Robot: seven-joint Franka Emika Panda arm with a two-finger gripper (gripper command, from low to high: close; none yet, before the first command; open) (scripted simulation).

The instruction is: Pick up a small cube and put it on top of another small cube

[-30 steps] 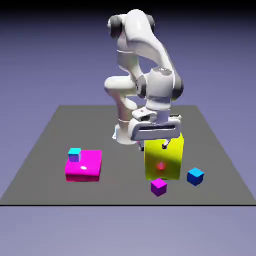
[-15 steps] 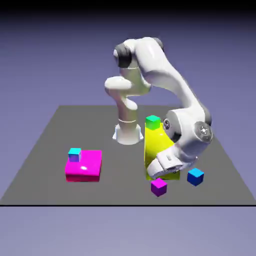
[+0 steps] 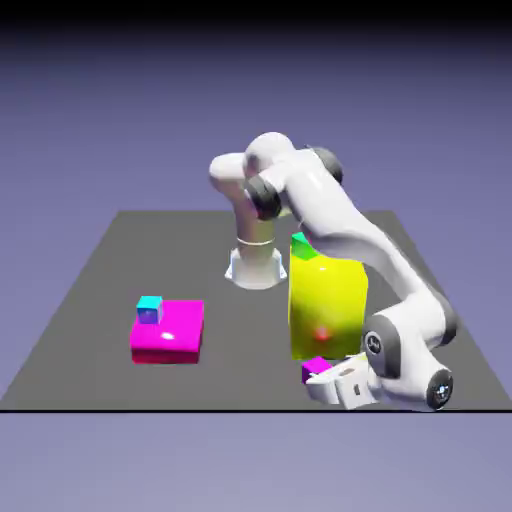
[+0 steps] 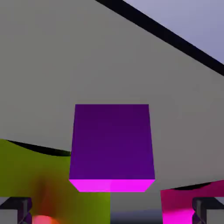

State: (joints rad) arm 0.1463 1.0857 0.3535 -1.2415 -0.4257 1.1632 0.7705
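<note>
The arm has swung down and out toward the table's near edge over the last moments, and the hand, which was hanging in front of the yellow block (image 3: 328, 300), has dropped low beside the small purple-magenta cube (image 4: 112, 142). That cube sits where it did, on the table (image 3: 230, 380), just in front of the yellow block. In the hand view it lies ahead of the gripper (image 4: 112, 210), roughly midway between the two tips, which stand wide apart with nothing held. So the approach looks nearly done (a sideways one, it seems, rather than from above), and the grasp should be next: ease forward until the cube is between the tips, then close. The yellow block is close by, so a tip could brush it on the way in. The green cube (image 3: 304, 246) is partly hidden by the arm; the cyan cube (image 3: 149, 310) still rests at the large magenta block (image 3: 168, 328).
</note>
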